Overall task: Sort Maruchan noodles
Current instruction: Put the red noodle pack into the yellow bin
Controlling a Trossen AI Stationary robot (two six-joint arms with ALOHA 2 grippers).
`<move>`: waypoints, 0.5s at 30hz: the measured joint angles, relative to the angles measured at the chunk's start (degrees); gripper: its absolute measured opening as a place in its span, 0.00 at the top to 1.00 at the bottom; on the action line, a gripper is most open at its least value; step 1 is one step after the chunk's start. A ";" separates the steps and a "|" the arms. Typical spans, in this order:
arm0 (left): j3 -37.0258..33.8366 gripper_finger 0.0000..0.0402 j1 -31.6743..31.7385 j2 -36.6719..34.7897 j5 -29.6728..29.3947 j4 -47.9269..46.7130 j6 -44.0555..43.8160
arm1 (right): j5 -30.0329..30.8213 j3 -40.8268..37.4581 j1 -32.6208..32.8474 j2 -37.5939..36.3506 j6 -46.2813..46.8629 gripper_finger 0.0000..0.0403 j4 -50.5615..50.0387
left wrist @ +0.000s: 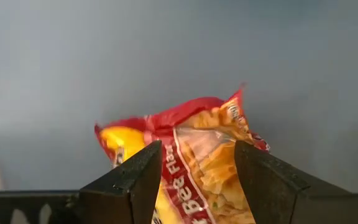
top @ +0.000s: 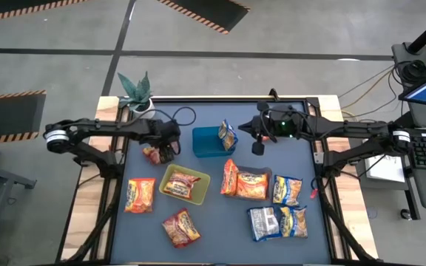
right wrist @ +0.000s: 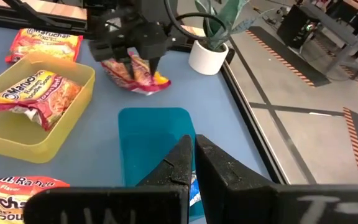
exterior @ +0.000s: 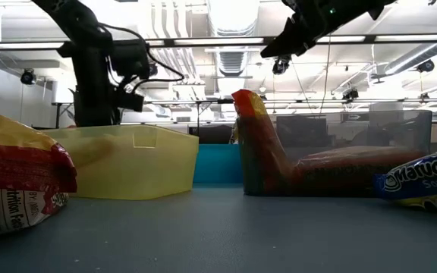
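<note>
Along the lower edge of the overhead frame lie loose Maruchan noodles [top: 181, 227], orange and red to the left and blue-and-yellow ones to the right, with one red packet inside the yellow-green tray [top: 200, 193] at centre. Farther up, left of centre, the left gripper [top: 166, 153] straddles a red beef packet [left wrist: 191, 155] on the mat, its fingers parted on either side of it. At upper centre the right gripper [top: 258, 147] hangs pinched tight and empty beside the blue tray [top: 205, 142], against which a blue-and-yellow packet [top: 228, 136] leans.

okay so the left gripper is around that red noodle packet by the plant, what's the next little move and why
Probably close the left gripper: its fingers straddle the red packet on the table, and they stand apart. The yellow tray nearby already holds one red packet.
</note>
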 joint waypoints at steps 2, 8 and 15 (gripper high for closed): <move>0.00 0.54 0.59 1.04 -3.16 0.10 -0.49 | -0.02 0.00 0.00 0.15 -0.03 0.98 -0.01; 1.54 0.54 1.43 2.30 -5.48 -2.06 -3.38 | -0.01 0.00 0.00 0.31 0.11 0.98 0.03; 10.36 0.54 1.47 0.54 -6.83 -17.05 -25.45 | 0.00 0.00 0.00 0.33 -0.07 0.98 0.00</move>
